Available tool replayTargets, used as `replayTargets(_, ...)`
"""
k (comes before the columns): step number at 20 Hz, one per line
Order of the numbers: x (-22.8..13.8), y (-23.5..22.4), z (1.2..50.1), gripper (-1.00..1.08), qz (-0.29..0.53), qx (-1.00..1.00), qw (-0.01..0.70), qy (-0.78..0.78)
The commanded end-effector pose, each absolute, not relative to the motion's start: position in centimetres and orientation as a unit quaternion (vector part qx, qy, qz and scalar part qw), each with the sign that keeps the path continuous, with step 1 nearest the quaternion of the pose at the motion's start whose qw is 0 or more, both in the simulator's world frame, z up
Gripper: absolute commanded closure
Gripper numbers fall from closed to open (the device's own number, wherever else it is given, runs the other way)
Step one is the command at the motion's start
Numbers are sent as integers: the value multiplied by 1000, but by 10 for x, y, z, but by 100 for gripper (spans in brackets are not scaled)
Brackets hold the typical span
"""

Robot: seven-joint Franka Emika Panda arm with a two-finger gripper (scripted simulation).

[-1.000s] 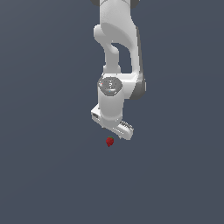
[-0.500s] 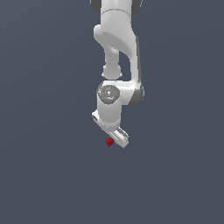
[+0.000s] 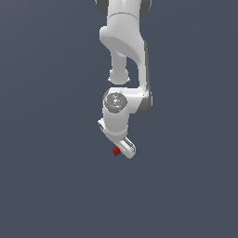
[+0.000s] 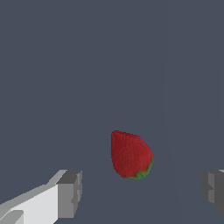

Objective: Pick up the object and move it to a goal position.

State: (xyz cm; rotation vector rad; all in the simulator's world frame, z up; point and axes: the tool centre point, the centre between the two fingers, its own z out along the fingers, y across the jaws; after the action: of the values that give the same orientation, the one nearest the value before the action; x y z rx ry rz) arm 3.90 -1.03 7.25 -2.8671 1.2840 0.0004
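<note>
One of each, as far as we can count

We count one white arm (image 3: 124, 56), ending in one pincer (image 4: 140, 192) with two grey-tipped fingers (image 4: 70, 192), both of which show in the wrist view. We count one red strawberry (image 4: 130, 154), bearing one small green top, and in the exterior view it appears as one red speck (image 3: 115, 151) beside the pincer (image 3: 122, 148).

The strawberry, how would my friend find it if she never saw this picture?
Find the big white robot arm coming down from the top. At its lower end is the gripper, fingers apart. The strawberry lies on the grey floor between them: the only red thing, with a bit of green.
</note>
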Motion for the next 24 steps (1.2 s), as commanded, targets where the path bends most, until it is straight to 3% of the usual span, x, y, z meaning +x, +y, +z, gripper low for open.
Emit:
replayTargets(1,39,-10,69,-92,0,-913,0,409)
replayTargets(15,39,-11,23,-92,0,-912,0,411)
replayTargets(16,39,-11,23,108,0,-912,0,411)
replayTargets(24,39,-11,23,108,0,-912,0,411)
